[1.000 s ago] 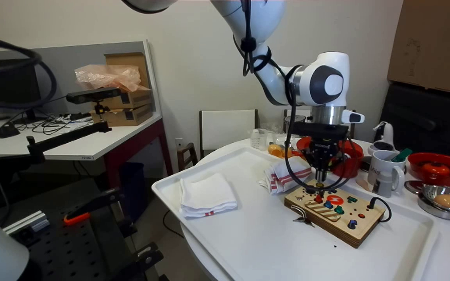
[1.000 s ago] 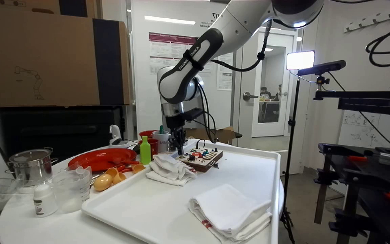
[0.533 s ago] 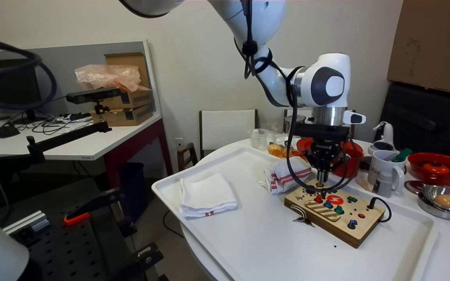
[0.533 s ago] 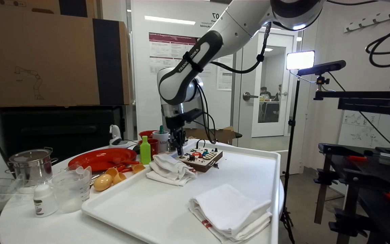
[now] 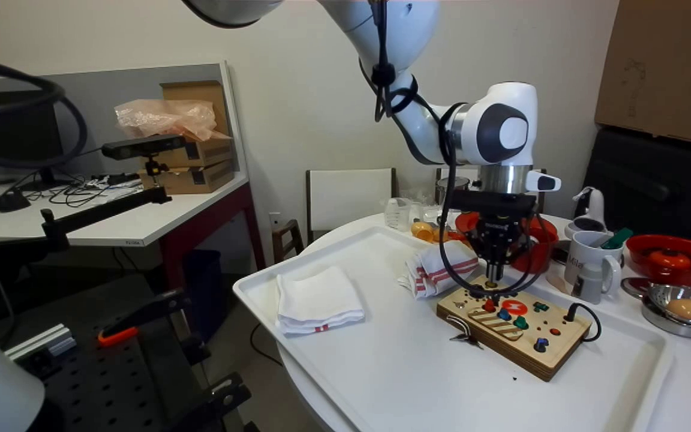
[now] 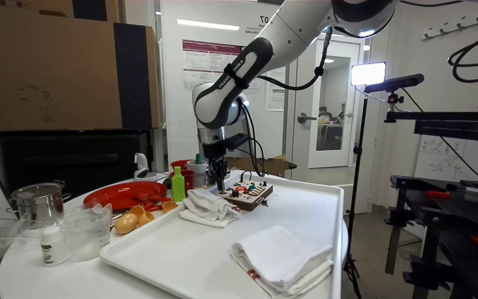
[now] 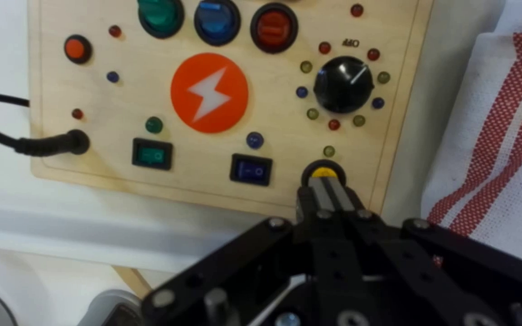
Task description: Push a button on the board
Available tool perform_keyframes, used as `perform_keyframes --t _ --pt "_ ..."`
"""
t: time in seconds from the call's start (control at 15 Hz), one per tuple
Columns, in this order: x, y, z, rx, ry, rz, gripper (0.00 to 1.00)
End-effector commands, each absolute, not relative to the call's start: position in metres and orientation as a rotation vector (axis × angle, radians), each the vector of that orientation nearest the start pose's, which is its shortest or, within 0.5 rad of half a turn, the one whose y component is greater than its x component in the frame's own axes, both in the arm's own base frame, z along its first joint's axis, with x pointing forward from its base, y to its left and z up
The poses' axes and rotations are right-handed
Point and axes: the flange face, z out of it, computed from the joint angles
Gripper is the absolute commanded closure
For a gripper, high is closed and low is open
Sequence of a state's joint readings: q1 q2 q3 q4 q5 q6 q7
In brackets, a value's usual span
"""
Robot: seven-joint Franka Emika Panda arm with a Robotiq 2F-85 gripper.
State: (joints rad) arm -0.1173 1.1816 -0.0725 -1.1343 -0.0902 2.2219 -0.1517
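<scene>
Wooden board [image 7: 272, 97] has a white tray [image 5: 381, 360] under it, striped cloth [image 7: 483, 136] just beside it. Claw [image 7: 326, 179] over the board, narrow, fingers [image 7: 320, 194] together, tips at its yellow button [image 7: 324, 172]; cannot tell whether they touch. Black cable [image 7: 45, 146] plugs into the board; flat-folded white cloth [image 5: 320, 298] lies well apart from it.

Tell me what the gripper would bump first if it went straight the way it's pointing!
The yellow button, I think. The gripper is shut, right above it, maybe even touching; depth is hard to tell.

Yellow button [image 7: 324, 172] partly hidden by claw [image 7: 326, 181], contact hard to tell, board [image 7: 272, 97] cut off atop wrist view
</scene>
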Motion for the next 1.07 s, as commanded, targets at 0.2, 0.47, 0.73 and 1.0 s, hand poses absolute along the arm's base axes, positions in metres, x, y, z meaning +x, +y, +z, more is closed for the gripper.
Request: perform_keyframes --t 0.2,0.47,0.73,1.0 --pt "0.731 -0.119 0.057 -3.273 -0.098 0.228 1.00" --pt "0.730 -0.119 0.050 -3.270 -0.099 0.240 1.00" --pt "0.728 -0.124 0.045 -3.270 -0.073 0.241 1.00" --pt "0.727 -0.127 0.042 -3.266 -0.055 0.243 1.00"
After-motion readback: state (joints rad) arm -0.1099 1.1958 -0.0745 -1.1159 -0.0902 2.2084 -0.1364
